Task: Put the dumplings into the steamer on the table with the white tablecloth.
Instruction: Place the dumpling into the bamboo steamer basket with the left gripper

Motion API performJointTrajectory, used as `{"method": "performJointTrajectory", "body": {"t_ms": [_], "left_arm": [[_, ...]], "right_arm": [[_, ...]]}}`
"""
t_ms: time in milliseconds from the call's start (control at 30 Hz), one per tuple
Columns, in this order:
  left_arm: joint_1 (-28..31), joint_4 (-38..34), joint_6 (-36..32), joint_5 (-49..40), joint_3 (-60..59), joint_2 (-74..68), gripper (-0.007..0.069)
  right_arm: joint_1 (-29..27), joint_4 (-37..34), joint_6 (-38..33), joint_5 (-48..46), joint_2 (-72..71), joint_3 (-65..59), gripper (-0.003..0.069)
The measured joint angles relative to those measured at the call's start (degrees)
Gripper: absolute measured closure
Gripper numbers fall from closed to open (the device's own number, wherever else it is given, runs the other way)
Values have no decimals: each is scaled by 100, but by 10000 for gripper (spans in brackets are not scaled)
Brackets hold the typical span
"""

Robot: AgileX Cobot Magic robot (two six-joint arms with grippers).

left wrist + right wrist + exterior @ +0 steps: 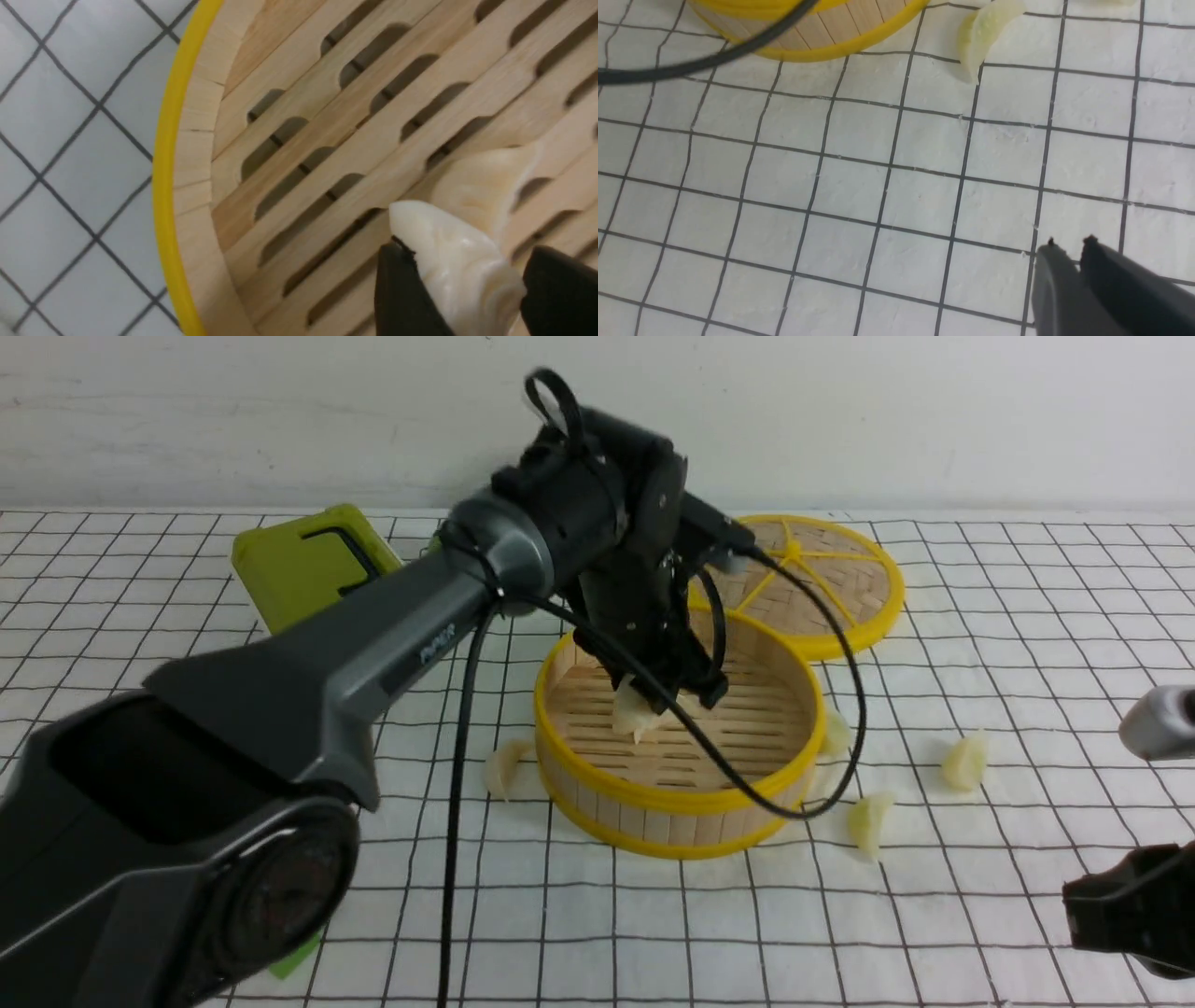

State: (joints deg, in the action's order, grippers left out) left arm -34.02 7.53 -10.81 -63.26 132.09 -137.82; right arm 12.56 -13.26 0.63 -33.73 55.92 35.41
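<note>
The steamer (653, 803) stands mid-table on the white tablecloth (980, 915). My left gripper (667, 695) reaches down inside it, shut on a pale glossy dumpling (460, 261) held low over the slatted floor (327, 140). Another cream dumpling (481, 186) seems to lie on the slats just beyond it. One dumpling (504, 767) lies on the cloth left of the steamer, and three others lie to its right (836, 733), (870, 821), (964, 763). My right gripper (1069, 242) hovers over bare cloth, shut and empty, with the nearest dumpling (983, 35) and the steamer wall (822, 39) well ahead of it.
The flat woven lid (822, 579) lies behind the steamer on the right. A green box (299, 565) sits at the back left. The left arm's black cable (803, 803) loops over the steamer's right rim. Part of my right arm (1134, 905) shows at the right edge.
</note>
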Motion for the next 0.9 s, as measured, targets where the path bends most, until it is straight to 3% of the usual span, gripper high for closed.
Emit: {"method": "performJointTrajectory", "body": {"t_ms": [200, 600, 900], "left_arm": [[-13, 434, -158, 254, 51, -73, 302], [-13, 494, -181, 485, 51, -102, 305], [-17, 449, 225, 386, 46, 180, 249]], "right_arm": [[0, -1, -5, 6, 0, 0, 576], [0, -6, -5, 6, 6, 0, 571], [0, -11, -5, 6, 6, 0, 567]]}}
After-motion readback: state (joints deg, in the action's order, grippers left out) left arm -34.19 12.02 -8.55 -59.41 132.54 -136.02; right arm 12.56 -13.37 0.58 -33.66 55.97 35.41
